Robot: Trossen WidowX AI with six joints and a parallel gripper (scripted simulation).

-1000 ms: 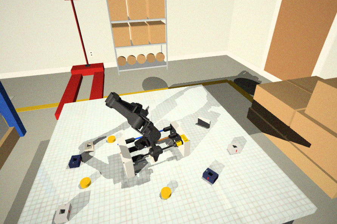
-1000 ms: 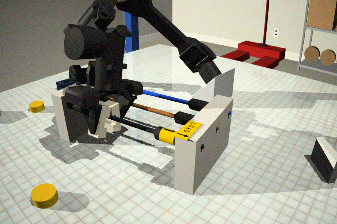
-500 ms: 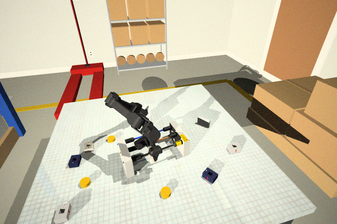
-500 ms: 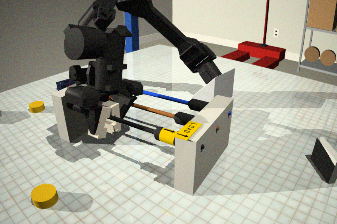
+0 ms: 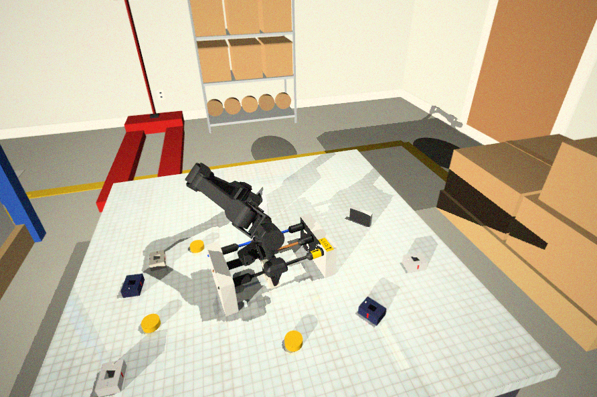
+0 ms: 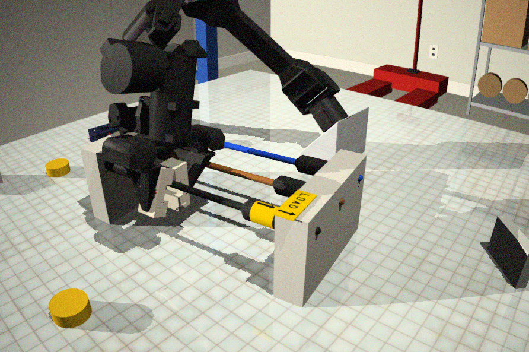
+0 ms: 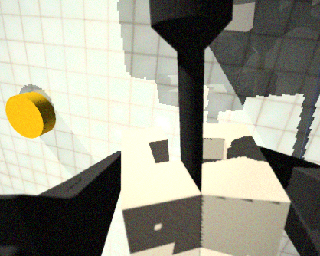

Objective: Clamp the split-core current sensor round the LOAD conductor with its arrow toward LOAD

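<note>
The cream split-core sensor (image 6: 160, 196) (image 7: 158, 184) stands over the black LOAD conductor (image 5: 298, 262) (image 6: 213, 195) (image 7: 191, 100), which runs between its two halves. In the exterior view the halves lean apart toward the bottom, so the sensor looks partly open. Its arrow cannot be made out. My gripper (image 5: 274, 277) (image 6: 171, 194) is shut on the sensor, one finger on each outer side. The yellow LOAD marker (image 5: 326, 244) (image 6: 302, 200) is on top of the end block; its arrows and those on the yellow sleeve (image 5: 316, 253) (image 6: 261, 213) point toward that block.
Brown (image 6: 241, 173) and blue (image 6: 260, 152) conductors run beside the LOAD one, between two end blocks (image 6: 331, 219) (image 5: 224, 281). Navy blocks (image 5: 132, 285) (image 5: 371, 311), pale blocks (image 5: 412, 264) and yellow discs (image 5: 293, 341) (image 7: 24, 116) (image 6: 69, 305) stand around. A dark bracket (image 5: 361, 217) is nearby.
</note>
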